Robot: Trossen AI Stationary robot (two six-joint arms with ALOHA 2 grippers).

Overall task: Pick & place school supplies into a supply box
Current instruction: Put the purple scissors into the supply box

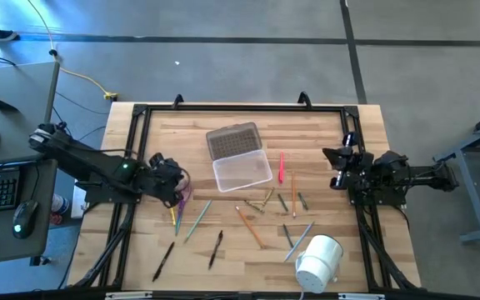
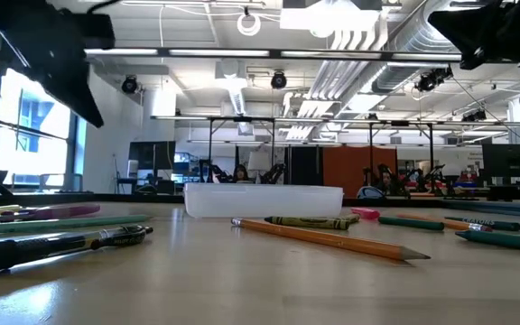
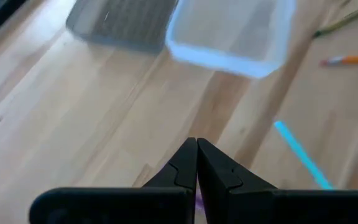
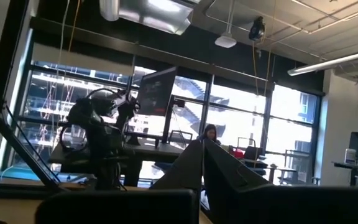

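Note:
The supply box (image 1: pixel 242 169) is clear and stands open mid-table, its grey ribbed lid (image 1: pixel 232 140) lying flat behind it; I see nothing inside. It also shows in the low view (image 2: pixel 262 200) and the left wrist view (image 3: pixel 229 34). Several pens and pencils lie flat on the wood: purple (image 1: pixel 184 198), yellow (image 1: pixel 173 215), teal (image 1: pixel 197 218), orange (image 1: pixel 250 227), pink-red (image 1: pixel 281 167), green (image 1: pixel 294 202), black (image 1: pixel 217 248). My left gripper (image 1: pixel 172 179) hangs shut above the purple pen. My right gripper (image 1: pixel 338 167) waits shut at the right side, pointing level across the table.
A fat white roll (image 1: pixel 319 260) lies near the front right corner. A black frame (image 1: pixel 240 107) runs along the table's far and side edges. More pens lie at the front: black (image 1: pixel 163 260) and grey (image 1: pixel 305 235). Bare wood lies left of the box.

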